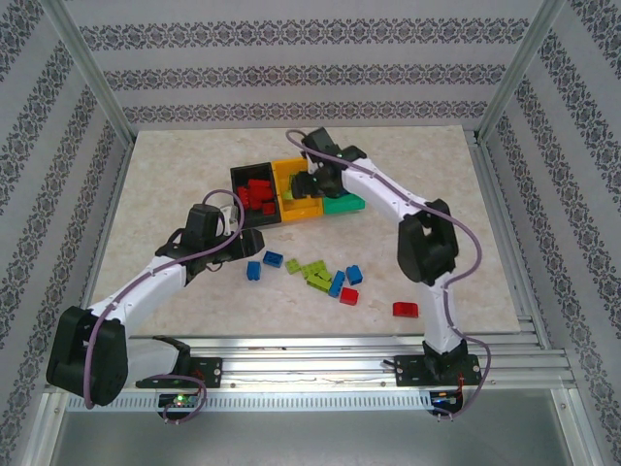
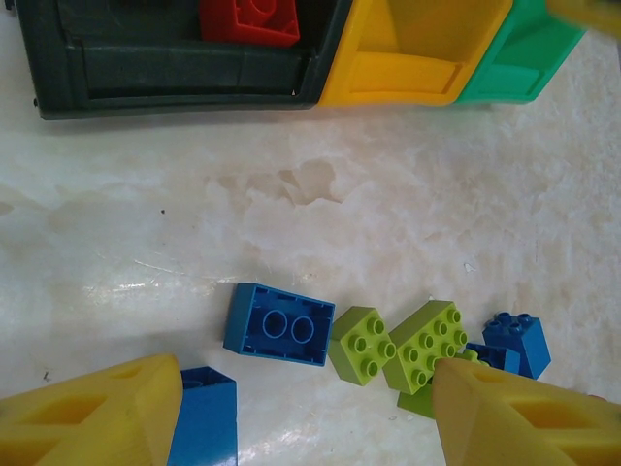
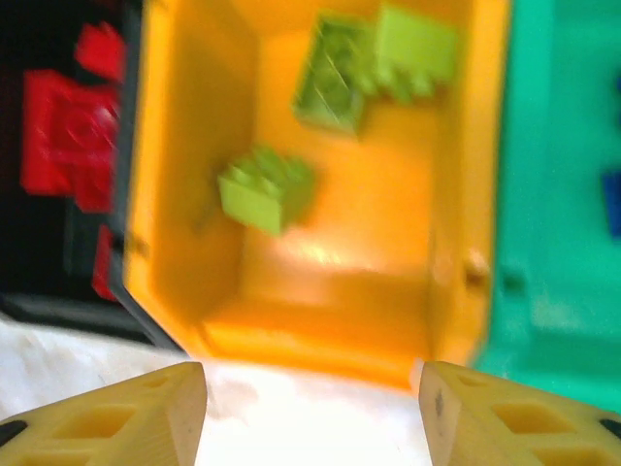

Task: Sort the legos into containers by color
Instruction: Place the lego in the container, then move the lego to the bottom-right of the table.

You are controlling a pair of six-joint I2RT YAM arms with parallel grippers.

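1. Yellow fingers [image 2: 107,417] of our left end effector [image 2: 306,413] stand well apart, holding nothing; we judge it poised low over the loose legos [image 2: 432,345] to choose one.
2. Right end effector [image 3: 310,403]: jaws apart, empty, above the orange-yellow bin [image 3: 466,194], where lime bricks [image 3: 264,186] lie; apparently the lime bin.
3. Containers [image 1: 344,205]: joined in a row at the middle of the surface [image 1: 175,175], within both arms' reach; black bin [image 2: 175,68] holds red bricks [image 2: 250,19].
4. Our right wrist view details the bin contents, plus a blurred blue patch [image 3: 611,202] in the green bin [image 3: 553,194], which the top view hides behind the arm.
5. Our top view adds a stray red brick [image 1: 405,310], apart from the cluster, beyond the left wrist view.
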